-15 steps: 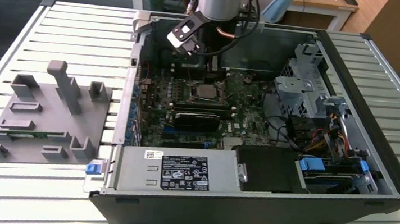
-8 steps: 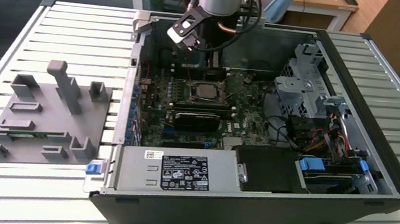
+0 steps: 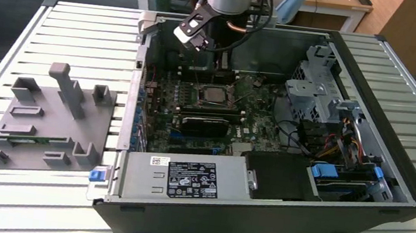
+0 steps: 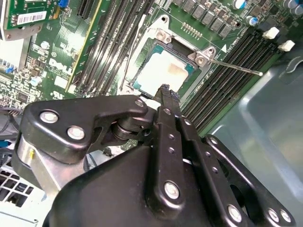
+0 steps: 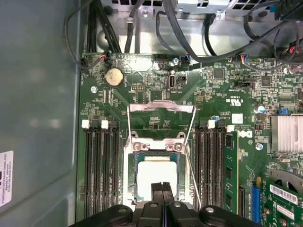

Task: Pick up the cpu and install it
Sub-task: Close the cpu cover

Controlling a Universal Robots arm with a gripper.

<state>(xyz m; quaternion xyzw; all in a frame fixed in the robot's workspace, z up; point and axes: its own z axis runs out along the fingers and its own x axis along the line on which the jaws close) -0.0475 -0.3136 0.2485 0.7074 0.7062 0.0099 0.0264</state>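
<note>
Claw [image 5: 162,188], closed tight and empty, hung directly above the cpu [image 5: 154,171] lying in its socket [image 5: 156,147]; seating, apparently reached, demanded a flat, square fit.

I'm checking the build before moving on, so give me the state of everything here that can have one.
cpu: lying flat in its socket, uncovered.
socket load plate: flipped open.
socket lever: unlatched, swung out to the side.
gripper: shut, empty, poised over the cpu.
computer case: lying on its side, side panel off.
</note>
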